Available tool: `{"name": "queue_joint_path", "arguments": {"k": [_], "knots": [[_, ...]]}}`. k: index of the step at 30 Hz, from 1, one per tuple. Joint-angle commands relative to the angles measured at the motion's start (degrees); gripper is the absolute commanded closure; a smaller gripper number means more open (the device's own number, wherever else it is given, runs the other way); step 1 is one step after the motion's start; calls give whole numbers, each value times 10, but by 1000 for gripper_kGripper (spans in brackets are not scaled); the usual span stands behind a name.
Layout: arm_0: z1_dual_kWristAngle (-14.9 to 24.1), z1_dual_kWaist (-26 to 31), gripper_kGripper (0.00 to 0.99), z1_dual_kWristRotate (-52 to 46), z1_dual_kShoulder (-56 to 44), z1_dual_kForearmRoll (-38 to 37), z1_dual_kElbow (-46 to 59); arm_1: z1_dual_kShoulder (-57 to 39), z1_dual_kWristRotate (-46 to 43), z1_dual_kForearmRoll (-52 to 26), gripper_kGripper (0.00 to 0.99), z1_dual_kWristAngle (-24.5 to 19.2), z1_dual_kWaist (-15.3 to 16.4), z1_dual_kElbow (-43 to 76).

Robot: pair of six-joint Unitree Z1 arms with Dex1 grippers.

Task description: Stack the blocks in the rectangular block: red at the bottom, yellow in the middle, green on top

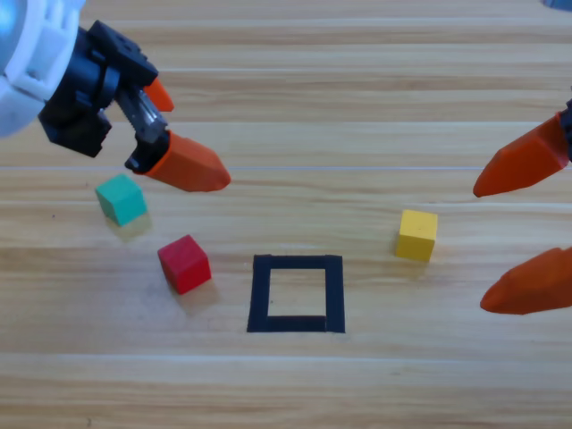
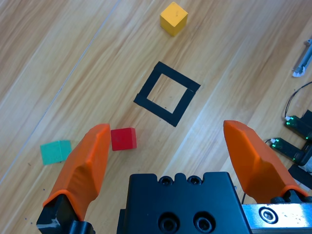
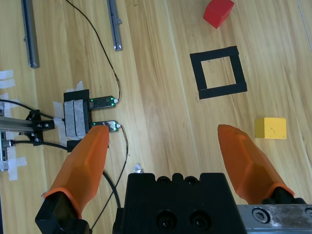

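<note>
The left gripper (image 1: 165,134) hangs over the upper left of the wooden counter (image 1: 357,107) with its orange jaws spread wide and nothing between them. Just below and to the left of it in the high view sits the green cube (image 1: 121,198), and the red cube (image 1: 185,264) lies a little farther down, near the green one but apart from it. The rectangular block (image 1: 296,293), a black tape outline with a hollow centre, lies flat near the middle of the counter; nothing stands inside it. The red cube rests just to the left of the outline, not touching the tape. The yellow cube (image 1: 417,234) sits to the upper right of the outline, also clear of it.

The right gripper (image 1: 527,234) waits at the right edge of the high view, its jaws wide apart and holding nothing, with the yellow cube near it on the left.

In the left wrist view the red cube (image 2: 123,139) shows just beside the left-hand jaw and the green cube (image 2: 55,151) farther out to the side. The right wrist view shows the yellow cube (image 3: 271,127) close to one jaw, plus cables and small circuit boards (image 3: 103,102) with green lights at the counter's far side
</note>
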Motion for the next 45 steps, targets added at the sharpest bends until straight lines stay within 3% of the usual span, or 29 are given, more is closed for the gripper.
{"name": "queue_joint_path", "arguments": {"k": [1,7,9,12,17,24,29,34,37,41,45], "knots": [[9,-12,0,-4,16,6,11,-33,5,-10,8,-4,13,16],[10,-12,0,-8,16,5,13,-19,25,-14,7,-42,13,17],[14,-12,0,-16,16,6,13,-1,36,-14,7,-77,13,14],[43,-12,0,-60,19,16,-8,49,67,-14,5,-166,13,7],[135,3,24,-215,59,68,-82,172,137,21,2,-255,13,-57],[128,47,0,-281,124,131,-121,264,133,22,1,-354,7,-101],[141,47,0,-337,177,164,-119,300,36,23,4,-361,-8,-104],[139,47,0,-413,261,221,-155,343,-71,25,4,-273,-85,-125],[130,41,0,-464,274,217,-149,354,-117,25,4,-242,-108,-135],[119,29,0,-491,283,207,-151,369,-153,25,4,-232,-117,-143],[89,29,0,-431,282,173,-119,391,-173,25,4,-232,-117,-145]]}}
